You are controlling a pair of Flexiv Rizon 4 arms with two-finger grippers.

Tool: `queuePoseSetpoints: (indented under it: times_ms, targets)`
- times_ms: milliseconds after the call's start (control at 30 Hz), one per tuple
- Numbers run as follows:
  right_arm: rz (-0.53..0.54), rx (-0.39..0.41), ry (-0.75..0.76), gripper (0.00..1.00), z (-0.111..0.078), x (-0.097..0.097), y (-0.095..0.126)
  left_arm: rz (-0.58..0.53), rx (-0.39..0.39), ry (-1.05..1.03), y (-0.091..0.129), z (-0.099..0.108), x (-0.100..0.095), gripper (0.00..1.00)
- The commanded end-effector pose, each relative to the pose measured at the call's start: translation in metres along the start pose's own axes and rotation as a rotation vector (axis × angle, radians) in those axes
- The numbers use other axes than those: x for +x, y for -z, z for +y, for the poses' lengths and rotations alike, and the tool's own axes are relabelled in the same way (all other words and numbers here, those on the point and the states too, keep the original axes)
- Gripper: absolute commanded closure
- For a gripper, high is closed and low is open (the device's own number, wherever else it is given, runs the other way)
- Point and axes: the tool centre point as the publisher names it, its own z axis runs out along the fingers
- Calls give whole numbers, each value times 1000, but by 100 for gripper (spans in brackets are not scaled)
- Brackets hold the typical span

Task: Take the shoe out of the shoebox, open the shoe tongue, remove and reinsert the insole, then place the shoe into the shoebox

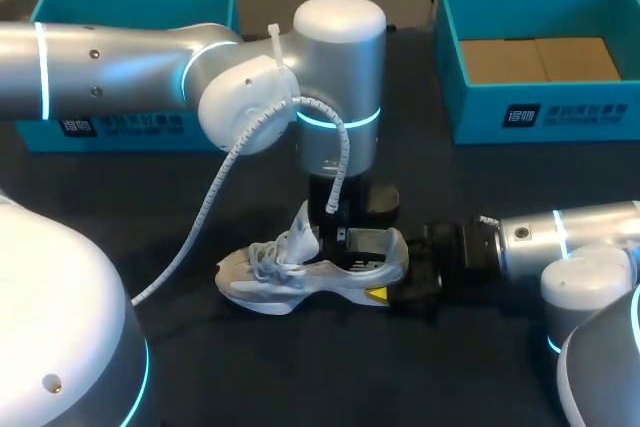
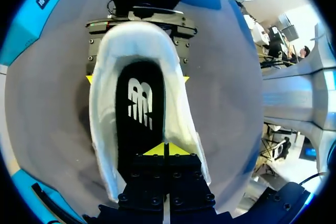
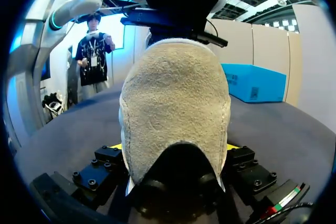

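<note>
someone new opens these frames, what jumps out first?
The white sneaker lies mid-table, outside both boxes, with the right claw clamped on its heel from both sides. Next is the left claw, tips together, down in the shoe's opening over the black insole. Behind stand the left shoebox and the right shoebox, both teal.

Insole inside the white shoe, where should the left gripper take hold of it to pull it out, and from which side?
Pinch the insole at its heel-end edge, coming straight down through the opening of the shoe. That end lies bare in the collar, while the right gripper clamps the heel from behind, so from above is likely the only free approach.
</note>
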Motion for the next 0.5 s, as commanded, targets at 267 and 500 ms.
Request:
queuePoseSetpoints:
  times_ms: [267, 500]
  targets:
    - [-1, 5, 0, 100, 1, 1, -1, -1, -9, -27, -14, 7, 5, 100]
    - [-1, 5, 0, 100, 1, 1, -1, -35, 2, -26, -14, 4, 5, 84]
